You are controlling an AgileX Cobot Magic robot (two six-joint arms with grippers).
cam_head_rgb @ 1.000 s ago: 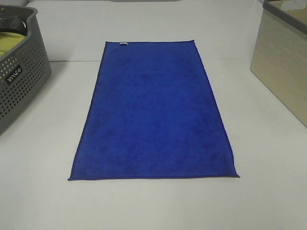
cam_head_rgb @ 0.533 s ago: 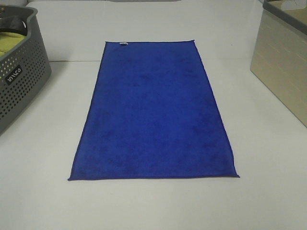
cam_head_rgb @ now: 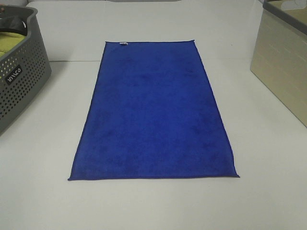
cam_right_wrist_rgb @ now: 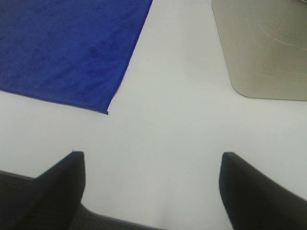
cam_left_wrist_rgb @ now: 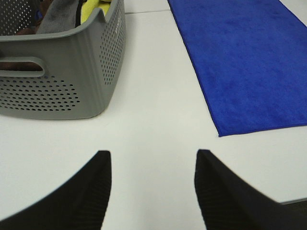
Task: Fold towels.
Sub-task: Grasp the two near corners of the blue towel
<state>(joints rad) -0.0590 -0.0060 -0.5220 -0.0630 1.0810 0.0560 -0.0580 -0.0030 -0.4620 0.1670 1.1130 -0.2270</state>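
Overhead first: the blue towel (cam_head_rgb: 153,112) lies flat and fully spread on the white worktop (cam_head_rgb: 43,201), roughly centred, with no fold in it yet. Its long axis runs straight away from the robot's side, one short hem nearest the arms, and the white tag (cam_head_rgb: 123,44) sits at the far left corner. Grey basket (cam_head_rgb: 19,72) stands off to the left, apart from the towel, with a yellow-green cloth (cam_head_rgb: 9,42) inside; beige bin (cam_head_rgb: 280,67) stands off to the right, also apart. Neither arm shows in this view. Left wrist view: left pincer (cam_left_wrist_rgb: 153,158) about half open, nothing between its fingers, over bare worktop. The near left corner (cam_left_wrist_rgb: 219,135) of the towel lies ahead of it and toward the robot's middle, near but not touching; the basket is on the outer side. Right wrist view: right pincer (cam_right_wrist_rgb: 152,158) open wider, empty, also over bare worktop. The near right corner (cam_right_wrist_rgb: 105,113) lies ahead and inward, the bin on the outer side. Judgement: each arm looks about equally close to its own corner, so neither is favoured. A first fold likely calls for both pincers to go forward and inward onto those two corners, then carry the near hem along the long axis toward the tagged far edge. Thin cloth lying flat may be hard to pinch.
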